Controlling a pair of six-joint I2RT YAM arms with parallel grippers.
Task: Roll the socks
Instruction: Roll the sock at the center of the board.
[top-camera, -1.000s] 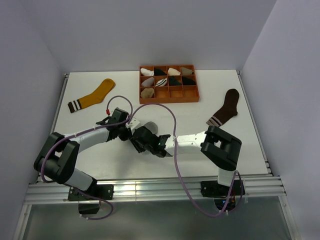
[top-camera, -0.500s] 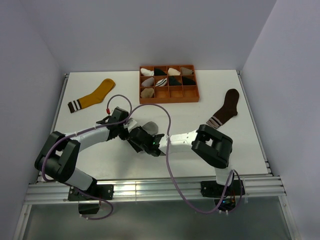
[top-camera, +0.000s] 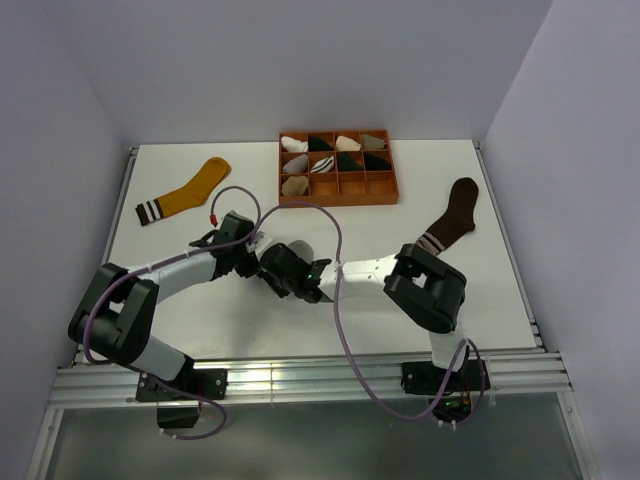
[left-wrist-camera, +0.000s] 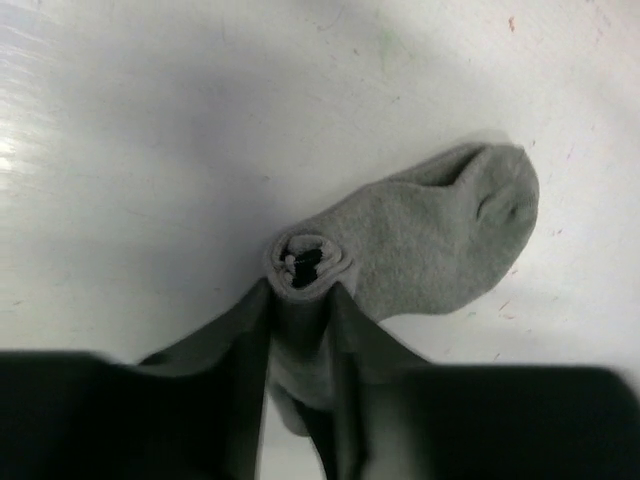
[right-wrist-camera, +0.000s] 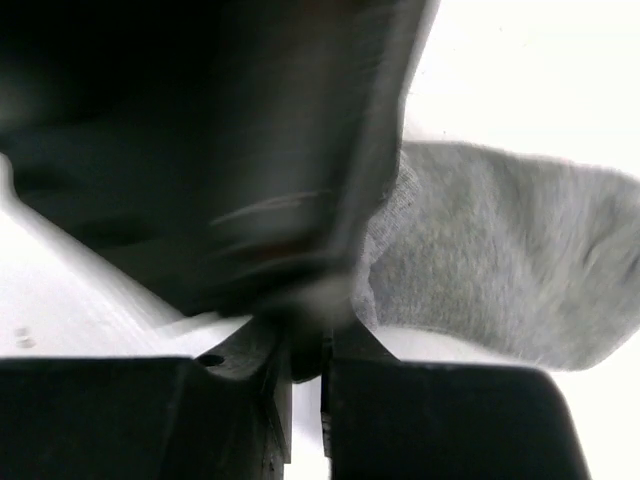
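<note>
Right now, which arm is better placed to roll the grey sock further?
Left, probably. The left gripper is opening around the grey sock's rolled end, with the flat toe ahead. The right gripper is shut, beside the sock.

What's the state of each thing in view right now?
grey sock: cuff end rolled, toe end flat
yellow sock: flat, unrolled
brown sock: flat, unrolled
left claw: opening around the grey sock's roll
right claw: shut beside the grey sock, pinch unclear
tray: bundles in most compartments, three near ones bare
</note>
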